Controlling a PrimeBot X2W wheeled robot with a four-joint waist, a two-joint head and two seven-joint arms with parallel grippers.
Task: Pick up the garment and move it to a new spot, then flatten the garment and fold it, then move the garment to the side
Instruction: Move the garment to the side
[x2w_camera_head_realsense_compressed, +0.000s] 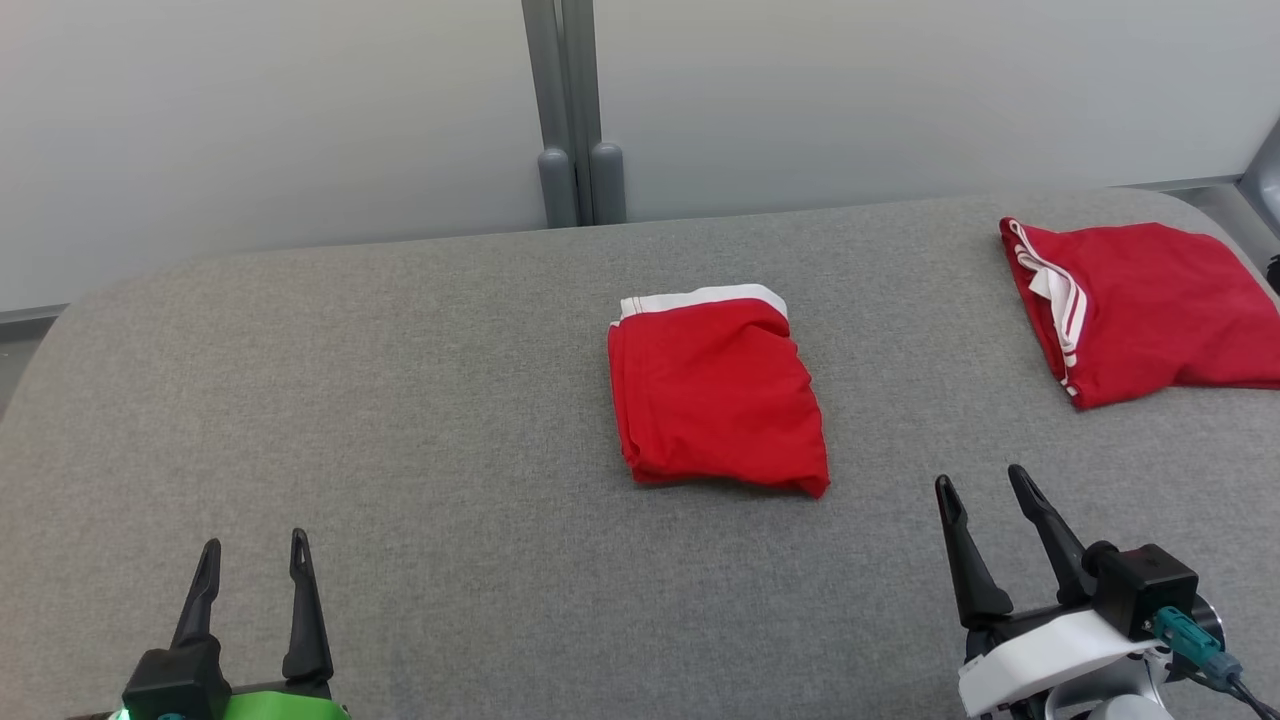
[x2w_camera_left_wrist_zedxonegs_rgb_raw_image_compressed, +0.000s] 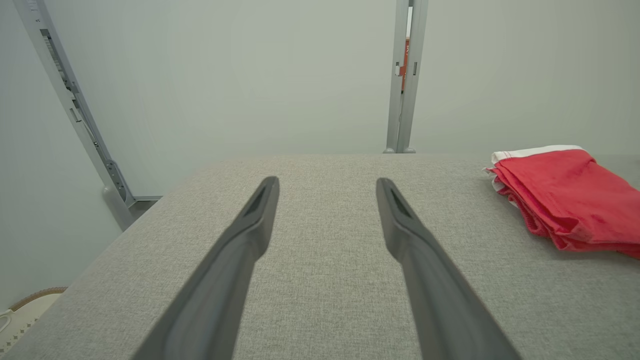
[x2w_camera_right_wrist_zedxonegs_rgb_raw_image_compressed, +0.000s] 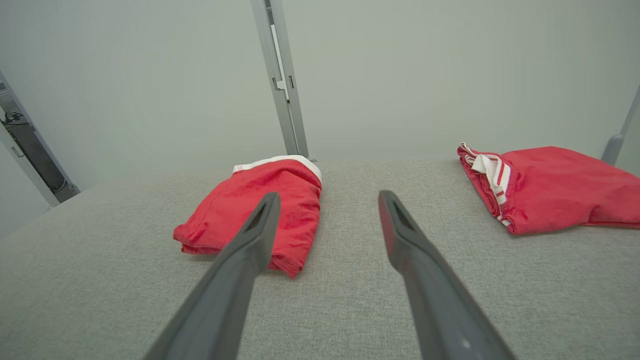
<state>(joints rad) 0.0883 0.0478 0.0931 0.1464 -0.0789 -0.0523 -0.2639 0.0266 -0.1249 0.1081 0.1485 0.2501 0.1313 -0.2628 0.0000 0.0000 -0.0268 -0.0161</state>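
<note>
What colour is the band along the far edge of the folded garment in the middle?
White band on a red garment; clearest in the head view.

Light is bright, even and diffuse in all three views — its source cannot be told. The pale wall (x2w_camera_head_realsense_compressed: 250, 120) is flatly lit, with no glare. The garment (x2w_camera_head_realsense_compressed: 715, 400) throws only a thin, soft shadow along its near edge onto the grey tabletop (x2w_camera_head_realsense_compressed: 400, 400); gentle shading marks its folds. The head view is sharp, the tabletop's weave plain to see. In the wrist views the fingers of the left pincer (x2w_camera_left_wrist_zedxonegs_rgb_raw_image_compressed: 327, 181) and right pincer (x2w_camera_right_wrist_zedxonegs_rgb_raw_image_compressed: 328, 195) turn soft and out of focus toward the bottom edge. The wide lens distorts the edges — a post (x2w_camera_left_wrist_zedxonegs_rgb_raw_image_compressed: 75, 102) at the left wrist view's left side leans steeply.
</note>
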